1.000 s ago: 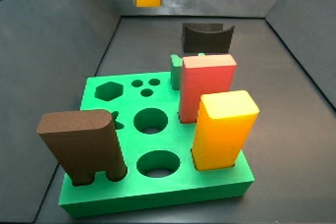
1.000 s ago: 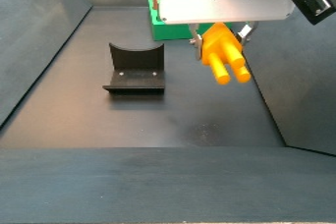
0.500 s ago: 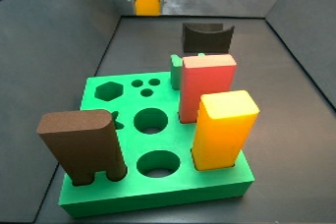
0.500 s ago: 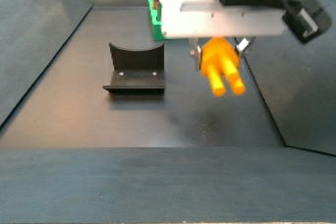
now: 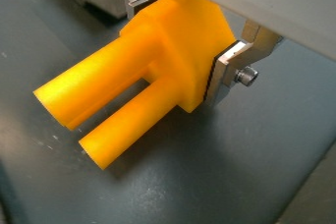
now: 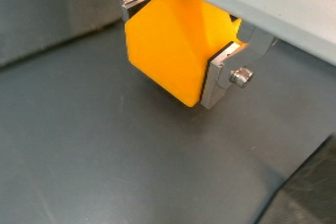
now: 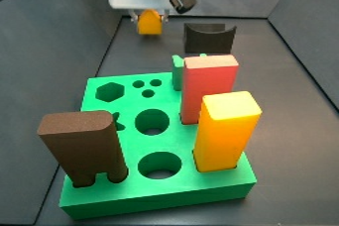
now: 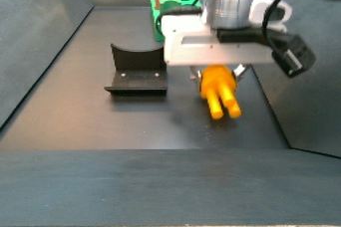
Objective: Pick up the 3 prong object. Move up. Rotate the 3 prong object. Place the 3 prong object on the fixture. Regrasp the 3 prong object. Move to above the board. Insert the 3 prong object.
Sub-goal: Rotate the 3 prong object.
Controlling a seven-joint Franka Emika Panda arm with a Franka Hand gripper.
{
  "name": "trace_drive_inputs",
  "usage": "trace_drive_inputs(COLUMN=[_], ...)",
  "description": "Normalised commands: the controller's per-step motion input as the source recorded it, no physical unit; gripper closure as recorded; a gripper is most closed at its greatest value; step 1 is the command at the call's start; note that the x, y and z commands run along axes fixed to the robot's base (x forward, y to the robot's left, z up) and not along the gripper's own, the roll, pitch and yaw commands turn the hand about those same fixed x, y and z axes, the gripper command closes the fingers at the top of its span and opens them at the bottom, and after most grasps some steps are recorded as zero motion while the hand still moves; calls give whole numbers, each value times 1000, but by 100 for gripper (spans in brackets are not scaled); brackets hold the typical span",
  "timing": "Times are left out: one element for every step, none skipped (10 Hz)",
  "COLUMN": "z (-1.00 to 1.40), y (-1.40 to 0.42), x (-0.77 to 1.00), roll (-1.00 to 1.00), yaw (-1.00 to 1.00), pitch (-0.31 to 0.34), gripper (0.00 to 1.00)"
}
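Pick-up done: gripper (image 8: 217,84) clamped on 3 prong object (image 8: 220,94), held off the floor right of fixture (image 8: 136,70); placing, regrasp, move to board (image 7: 106,106) & insert left, I'd say.

The 3 prong object (image 5: 138,76) is a yellow-orange plastic piece with round prongs and a wider faceted body. It sits between the silver fingers (image 5: 234,66) of the gripper (image 6: 178,33), clamped at the body, and the prongs point away from the fingers, sideways, roughly level with the dark floor. In a side view it (image 8: 220,93) hangs under the gripper, above the floor.

The fixture (image 8: 138,70) is a very dark block with a curved notch, standing on the floor beside the fingers, apart from them.

The board (image 7: 159,156) is a thick green slab with round and hexagonal holes, well apart from the fingers.
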Motion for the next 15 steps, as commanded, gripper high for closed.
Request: trace_drive_inputs(z=[-286,0,1000,1000,1000,1000,1000,1000,1000,883,774,561,0,-221,-257], y=[6,0,0,-1,0,3,4,7,8,11,11,12,0,-8,-4], x=[45,0,0,-9,-14,-13,-15,-21,-27,-31,-32,-30,0,6,41], roll=[-40,0,0,-1,-1,3,7,14,18,27,30,37,0,1,1], yaw=[14,0,0,-2,-4,-10,-16,-22,-24,-27,-28,-29,1000,1000,1000], pitch=[-13,0,0,17,27,46,55,56,57,54,55,55,0,0,-1], gripper=[100,0,0,0,0,0,0,0,0,0,0,0,0,0,0])
